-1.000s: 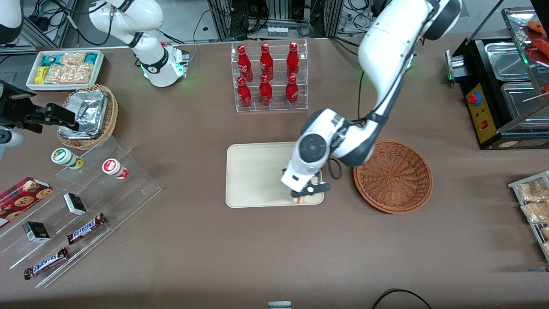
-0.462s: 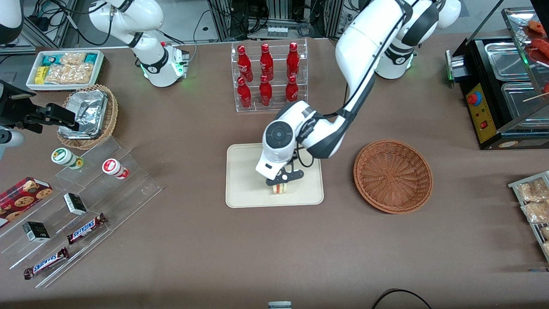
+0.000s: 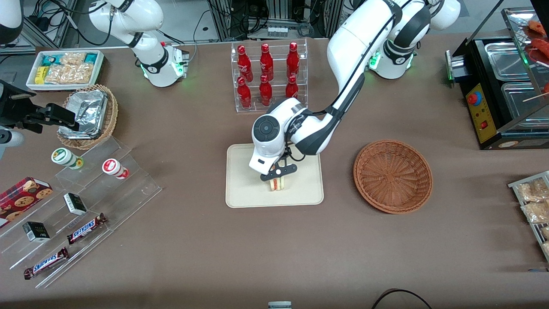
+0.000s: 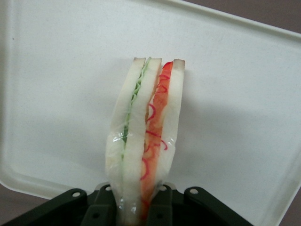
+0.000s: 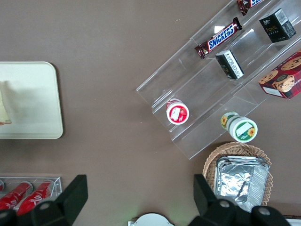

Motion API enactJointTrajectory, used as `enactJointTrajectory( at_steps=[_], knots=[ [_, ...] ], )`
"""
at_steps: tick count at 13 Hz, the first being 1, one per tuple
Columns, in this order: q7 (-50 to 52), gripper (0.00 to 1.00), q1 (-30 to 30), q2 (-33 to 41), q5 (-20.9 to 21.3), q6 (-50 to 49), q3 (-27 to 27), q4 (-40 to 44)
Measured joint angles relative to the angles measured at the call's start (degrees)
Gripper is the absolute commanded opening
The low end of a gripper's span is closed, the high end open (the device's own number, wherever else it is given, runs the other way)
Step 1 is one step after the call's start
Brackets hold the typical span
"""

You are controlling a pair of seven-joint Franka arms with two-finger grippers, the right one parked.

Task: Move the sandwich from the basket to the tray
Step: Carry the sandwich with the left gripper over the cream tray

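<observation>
A: Where's your gripper (image 3: 278,177) sitting?

B: You have it over the tray (image 3: 243,189), around the middle. It's clamped on the sandwich (image 3: 277,184), one finger (image 4: 102,207) on each bread face.

A: How does the sandwich look to you?

B: On your wrist camera it stands on edge, wrapped in clear film, green filling in one seam and red in the next. You can see the cream tray surface all round it. I can't tell whether it touches the tray.

A: And your basket?

B: The basket (image 3: 393,176) sits beside the tray toward the working arm's end, nothing in it.
</observation>
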State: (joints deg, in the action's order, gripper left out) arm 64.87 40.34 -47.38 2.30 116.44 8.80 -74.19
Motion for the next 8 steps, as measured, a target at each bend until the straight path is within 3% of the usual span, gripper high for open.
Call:
enactJointTrajectory(
  at_steps=[2, 3, 5, 8],
  knots=[
    [1.0, 0.02, 0.0, -0.5, 0.1, -0.1, 0.0, 0.3],
    [1.1, 0.19, 0.1, -0.8, 0.1, -0.1, 0.0, 0.3],
    [1.1, 1.00, 0.1, -1.4, 0.1, -0.1, 0.0, 0.5],
    [1.1, 1.00, 0.1, -1.8, 0.1, -0.1, 0.0, 0.9]
  ],
)
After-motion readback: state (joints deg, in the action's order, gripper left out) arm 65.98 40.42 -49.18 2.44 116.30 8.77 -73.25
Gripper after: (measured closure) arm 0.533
